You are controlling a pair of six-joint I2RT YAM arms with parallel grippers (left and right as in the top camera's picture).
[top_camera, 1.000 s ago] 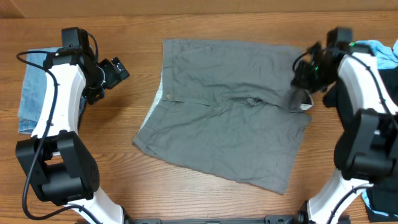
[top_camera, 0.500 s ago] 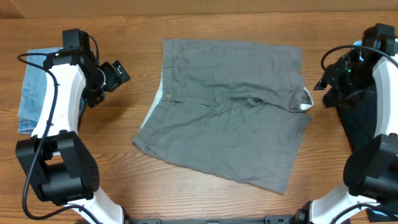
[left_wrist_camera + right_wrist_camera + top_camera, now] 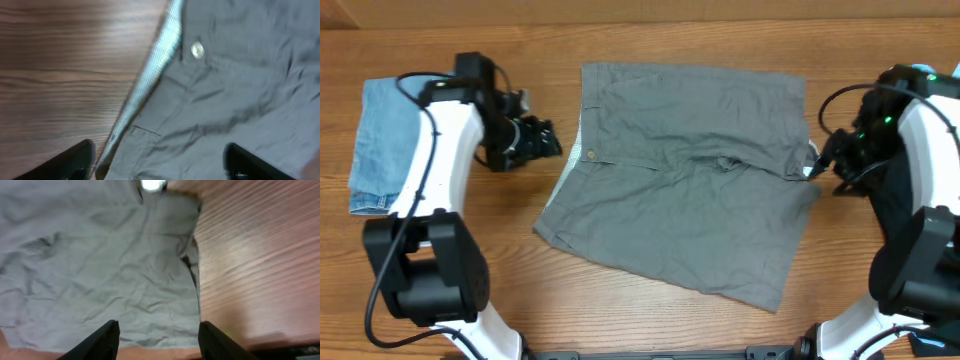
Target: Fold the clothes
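The clothes, a pair of grey shorts (image 3: 685, 180), lie spread flat in the middle of the table, with the waistband and its button (image 3: 197, 49) on the left. My left gripper (image 3: 552, 140) hovers open just left of the waistband. In the left wrist view its fingers (image 3: 70, 162) straddle the striped waistband lining (image 3: 150, 75), gripping nothing. My right gripper (image 3: 817, 165) stands open at the shorts' right edge, beside a small upturned white patch. In the right wrist view the grey cloth (image 3: 100, 255) lies below the open gripper (image 3: 159, 340), and nothing is held.
A folded blue denim garment (image 3: 380, 145) lies at the far left, behind the left arm. A black garment (image 3: 905, 215) lies at the right edge under the right arm. A light blue item (image 3: 940, 78) shows at the top right corner.
My left gripper has swung right, up to the waistband. My right gripper moved closed away to the right from the shorts' right edge, then came back to that edge and opened partway.
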